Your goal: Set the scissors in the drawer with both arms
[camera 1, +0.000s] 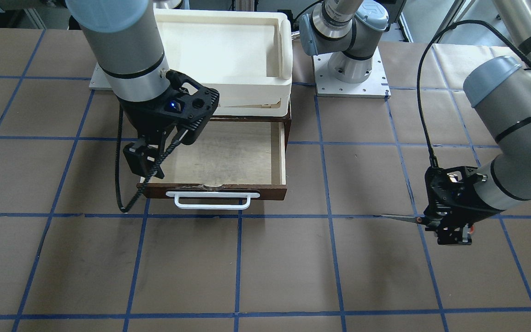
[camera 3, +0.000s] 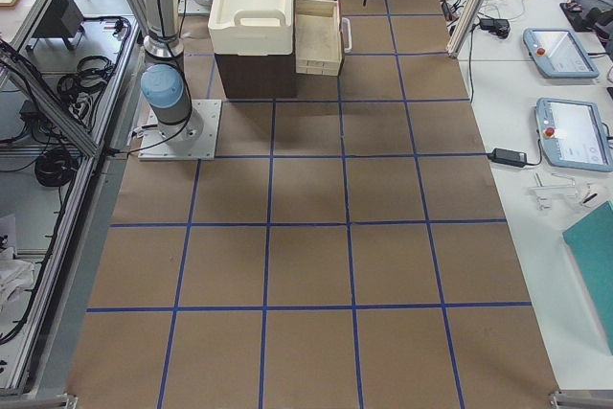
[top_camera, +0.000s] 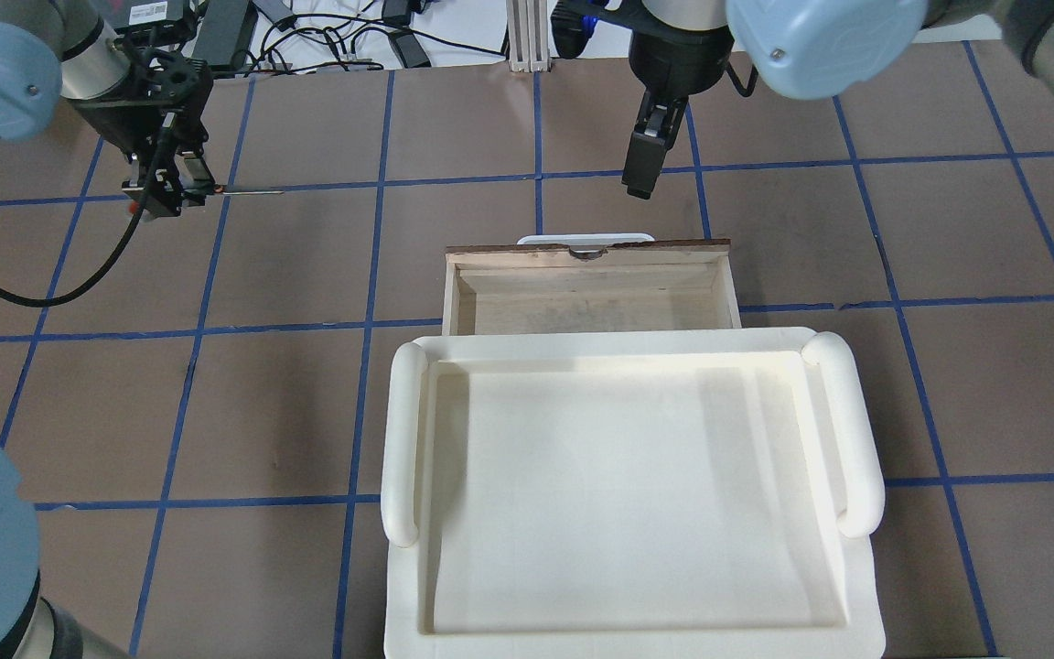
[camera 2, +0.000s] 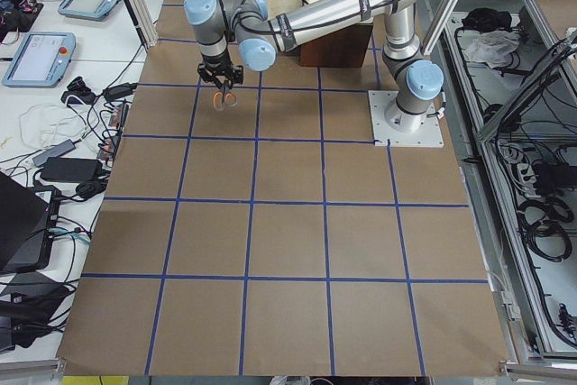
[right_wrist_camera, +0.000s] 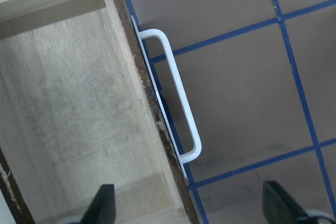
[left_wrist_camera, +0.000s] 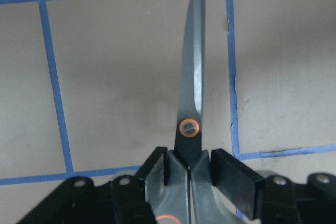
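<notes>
My left gripper (camera 1: pixel 450 233) is shut on the scissors (camera 1: pixel 401 218) near their pivot. It holds them level above the table, far to the side of the drawer, with the dark blades pointing toward the drawer's side. The left wrist view shows the closed blades (left_wrist_camera: pixel 191 87) and the orange pivot ring between the fingers (left_wrist_camera: pixel 233 179). The dark brown drawer (camera 1: pixel 270 192) stands pulled open, its pale interior bare and its white handle (camera 1: pixel 212 201) in front. My right gripper (top_camera: pixel 641 174) is open and empty, hovering over the drawer's front corner; its fingertips (right_wrist_camera: pixel 102 205) are wide apart.
A cream-white plastic tray (top_camera: pixel 403 430) sits on top of the cabinet behind the open drawer. The left arm's base plate (camera 1: pixel 352 76) is bolted beside it. A black cable (camera 1: pixel 119 184) hangs from the right wrist next to the drawer. Brown paper with blue tape lines covers the table.
</notes>
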`<state>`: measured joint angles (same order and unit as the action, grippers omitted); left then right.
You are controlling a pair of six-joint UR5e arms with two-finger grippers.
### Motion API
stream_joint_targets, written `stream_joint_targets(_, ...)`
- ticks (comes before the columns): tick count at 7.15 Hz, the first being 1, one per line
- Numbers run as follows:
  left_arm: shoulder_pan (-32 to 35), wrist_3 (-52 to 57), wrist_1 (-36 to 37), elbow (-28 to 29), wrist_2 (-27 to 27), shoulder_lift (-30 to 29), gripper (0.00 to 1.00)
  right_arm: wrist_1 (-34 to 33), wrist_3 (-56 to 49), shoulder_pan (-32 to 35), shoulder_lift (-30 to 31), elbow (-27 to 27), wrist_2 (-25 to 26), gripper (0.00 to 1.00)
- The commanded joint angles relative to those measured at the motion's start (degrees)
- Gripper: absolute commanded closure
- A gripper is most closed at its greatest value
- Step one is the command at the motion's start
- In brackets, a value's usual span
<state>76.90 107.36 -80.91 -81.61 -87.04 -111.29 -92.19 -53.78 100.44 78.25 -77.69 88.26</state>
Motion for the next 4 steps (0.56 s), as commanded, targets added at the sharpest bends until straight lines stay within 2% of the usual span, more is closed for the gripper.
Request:
stream_joint_targets(1, 6.21, -5.38, -1.27, -0.39, 1.17, 2.39, 1.0, 3.14, 11.6, -3.66, 3.65, -1.59, -0.36, 0.0)
stream_joint_targets(3, 13.15, -10.13, -1.27, -1.18, 1.09, 3.36, 1.0, 3.33, 21.74, -4.11, 4.97, -1.68, -0.28, 0.0)
stream_joint_targets(4, 15.8, -12.33, -1.18, -1.88, 1.43, 3.71, 1.0, 5.6, 28.57, -4.55, 5.76, -1.85, 0.25, 0.0)
